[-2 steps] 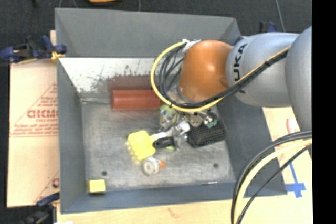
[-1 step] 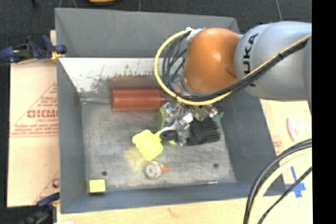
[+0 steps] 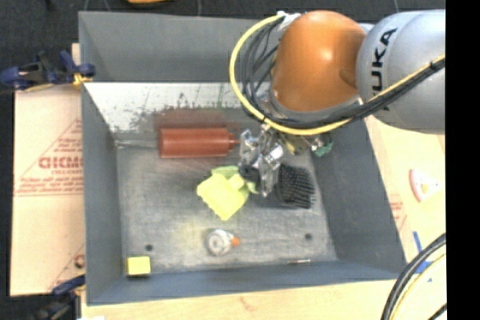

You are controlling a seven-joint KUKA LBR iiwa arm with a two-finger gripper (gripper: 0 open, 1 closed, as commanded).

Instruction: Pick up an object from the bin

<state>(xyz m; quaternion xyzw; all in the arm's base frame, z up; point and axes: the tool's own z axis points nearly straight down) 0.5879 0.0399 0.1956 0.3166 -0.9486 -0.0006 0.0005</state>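
KUKA arm (image 3: 405,64), single, with gripper (image 3: 255,168).
Grey link enters from the right; orange wrist cover (image 3: 319,60) ringed by yellow and black cables (image 3: 240,79); metal gripper hangs beneath, pointed down.

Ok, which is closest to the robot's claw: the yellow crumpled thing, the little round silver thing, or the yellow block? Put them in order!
1. The yellow crumpled thing, mid-bin, right beside the gripper.
2. The little round silver thing with an orange tip, farther out toward the bin's near wall.
3. The yellow block, away in the bin's near corner on the view's left.
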